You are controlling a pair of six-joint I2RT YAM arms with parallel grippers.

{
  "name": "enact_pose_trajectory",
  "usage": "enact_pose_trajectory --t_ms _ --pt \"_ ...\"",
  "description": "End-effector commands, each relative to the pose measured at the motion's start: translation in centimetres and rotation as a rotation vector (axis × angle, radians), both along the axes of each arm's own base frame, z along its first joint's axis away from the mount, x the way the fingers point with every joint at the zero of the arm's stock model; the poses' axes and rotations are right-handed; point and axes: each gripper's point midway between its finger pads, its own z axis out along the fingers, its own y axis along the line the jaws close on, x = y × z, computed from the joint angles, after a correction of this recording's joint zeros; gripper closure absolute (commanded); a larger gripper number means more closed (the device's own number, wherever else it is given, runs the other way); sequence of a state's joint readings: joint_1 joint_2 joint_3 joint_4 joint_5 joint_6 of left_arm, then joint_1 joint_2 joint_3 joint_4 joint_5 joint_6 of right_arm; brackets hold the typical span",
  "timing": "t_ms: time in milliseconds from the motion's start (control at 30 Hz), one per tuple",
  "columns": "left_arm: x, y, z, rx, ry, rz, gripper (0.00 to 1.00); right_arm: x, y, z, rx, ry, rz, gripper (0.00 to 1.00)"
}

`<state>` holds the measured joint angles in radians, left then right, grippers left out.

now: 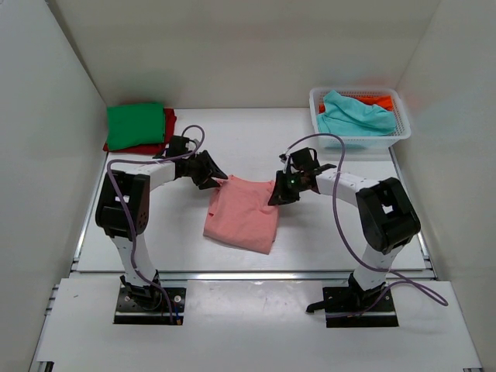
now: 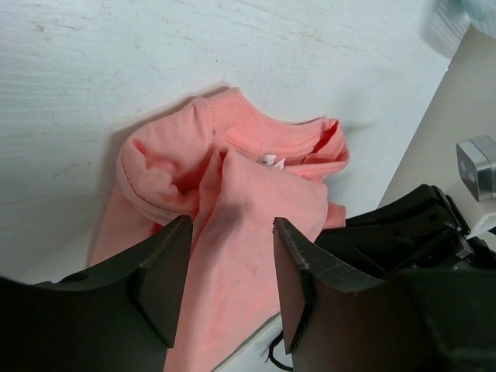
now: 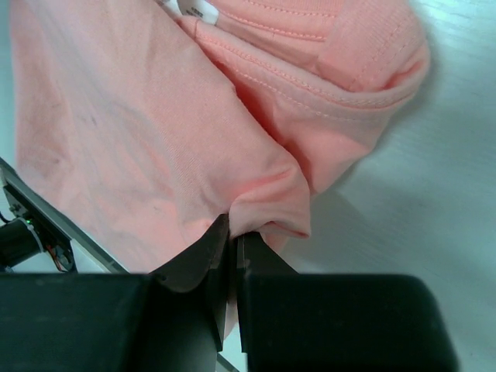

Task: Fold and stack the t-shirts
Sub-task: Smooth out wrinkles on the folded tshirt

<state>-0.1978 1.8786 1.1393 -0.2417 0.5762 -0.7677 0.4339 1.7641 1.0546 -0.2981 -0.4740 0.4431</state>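
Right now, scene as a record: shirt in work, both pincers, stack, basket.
shirt in work: salmon-pink t-shirt, partly folded, collar showing
left pincer: open, at the shirt's far-left corner
right pincer: shut on a fold at the shirt's edge
stack: green t-shirt on red t-shirt, far left
basket: white lattice basket, far right, holds teal t-shirt and orange t-shirt
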Motion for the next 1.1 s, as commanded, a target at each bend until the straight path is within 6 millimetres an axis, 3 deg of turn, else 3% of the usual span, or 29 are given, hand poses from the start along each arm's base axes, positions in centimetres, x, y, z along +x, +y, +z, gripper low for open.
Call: enact_pose_trajectory --t_ms 0,333,400,533,733,967,1000,1067 --pt "0.7 0.1 0.7 -0.003 -0.044 0.003 0.44 1.2 0.5 3.2 0.088 -0.107 -0.001 1.00" --pt "2.3 -1.2 1.2 -0.024 -0.063 -0.005 0.50 1.5 0.5 4.0 0.114 -0.117 -0.002 1.00" --pt "1.8 -1.6 0.7 -0.018 -0.052 -0.017 0.52 1.5 0.5 4.1 0.116 -0.120 -0.003 1.00" --pt "1.7 -1.6 1.0 -0.023 -0.057 -0.015 0.84 1.8 0.5 4.5 0.128 -0.143 -0.005 1.00" --pt "1.3 -1.3 3.6 -0.047 -0.100 0.005 0.99 1.7 0.1 6.1 0.194 -0.182 -0.041 0.98" --pt "-0.7 -1.1 5.2 -0.072 -0.118 0.003 1.00 2.2 0.2 7.5 0.224 -0.227 -0.078 0.81" --pt "-1.0 -0.8 5.0 -0.065 -0.112 0.006 1.00 2.2 0.3 7.6 0.229 -0.229 -0.084 0.83" --pt "-1.4 -0.7 5.6 -0.064 -0.129 0.005 1.00 2.2 0.3 7.5 0.225 -0.229 -0.093 0.97"
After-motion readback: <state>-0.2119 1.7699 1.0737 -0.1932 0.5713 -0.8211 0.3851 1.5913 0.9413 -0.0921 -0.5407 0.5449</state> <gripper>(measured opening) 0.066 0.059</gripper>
